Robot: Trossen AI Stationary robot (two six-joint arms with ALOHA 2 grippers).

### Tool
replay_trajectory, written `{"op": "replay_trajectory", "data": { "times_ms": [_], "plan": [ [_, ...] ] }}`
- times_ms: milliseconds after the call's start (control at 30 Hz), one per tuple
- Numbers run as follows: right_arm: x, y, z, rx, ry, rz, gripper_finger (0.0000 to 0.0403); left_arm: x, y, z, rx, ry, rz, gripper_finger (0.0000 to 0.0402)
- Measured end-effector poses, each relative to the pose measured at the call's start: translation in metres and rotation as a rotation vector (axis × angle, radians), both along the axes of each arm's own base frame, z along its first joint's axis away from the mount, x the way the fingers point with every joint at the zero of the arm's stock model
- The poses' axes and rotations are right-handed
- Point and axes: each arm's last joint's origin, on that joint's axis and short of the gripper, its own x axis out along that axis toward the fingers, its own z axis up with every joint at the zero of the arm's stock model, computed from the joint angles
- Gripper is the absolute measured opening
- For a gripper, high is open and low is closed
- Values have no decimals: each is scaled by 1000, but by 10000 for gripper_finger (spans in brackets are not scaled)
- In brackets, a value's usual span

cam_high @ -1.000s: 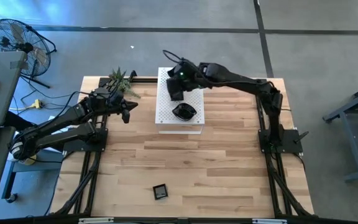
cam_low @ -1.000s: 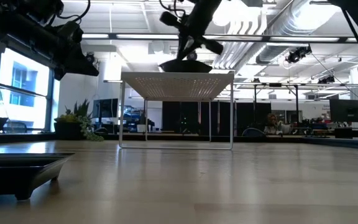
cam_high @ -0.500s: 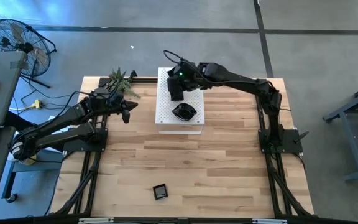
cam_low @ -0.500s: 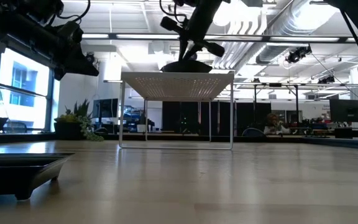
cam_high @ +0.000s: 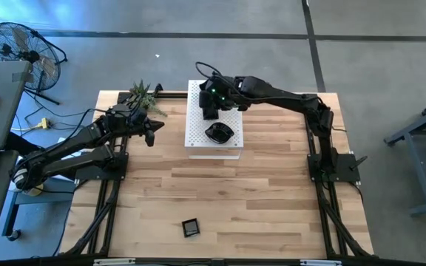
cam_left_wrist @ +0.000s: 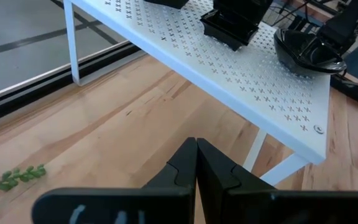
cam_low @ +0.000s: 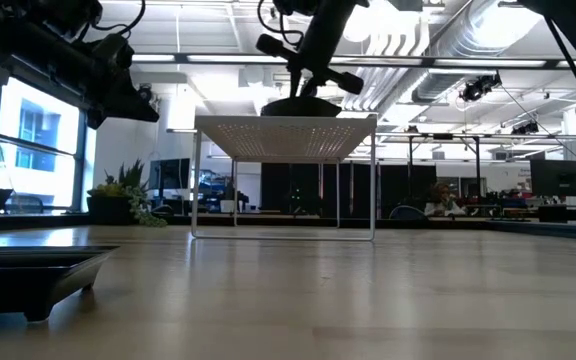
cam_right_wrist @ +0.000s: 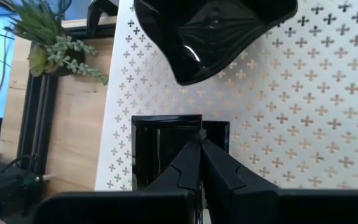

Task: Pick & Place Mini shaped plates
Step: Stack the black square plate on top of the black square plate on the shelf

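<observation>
Right claw (cam_right_wrist: 200, 148) clenched empty above square plate (cam_right_wrist: 166, 149) on white board (cam_right_wrist: 303, 124), wavy plate (cam_right_wrist: 213, 34) just beyond

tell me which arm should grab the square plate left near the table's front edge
Probably the right. Its end effector has shut fingers over the white perforated rack, and the left end effector waits near the plant. Both are far from the square plate, so it's close.

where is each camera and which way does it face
High view: above, facing straight down; both arms, white board, square plate.
Low view: table height, facing level across; arms enter from above.
Left wrist view: on the left arm, facing the board; left pincer shut.
Right wrist view: on the right arm, facing down at the board; right pincer shut.
Shared: the wavy plate shows in both wrist views.
</observation>
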Motion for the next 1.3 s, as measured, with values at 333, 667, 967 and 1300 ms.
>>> {"op": "replay_trajectory", "data": {
  "times_ms": [333,667,967,1300],
  "plan": [
    [0,1,0,24,-8,-22,63,0,0,0,2,1,-2,1],
    [-19,15,35,-136,27,338,74,-1,-1,-3,-28,28,-25,1],
    [-6,48,17,-452,-69,726,13,2,-4,-6,-4,48,-166,1],
    [-67,73,12,-684,-333,838,2,11,-14,-9,-26,69,-267,1]
  ]
}}
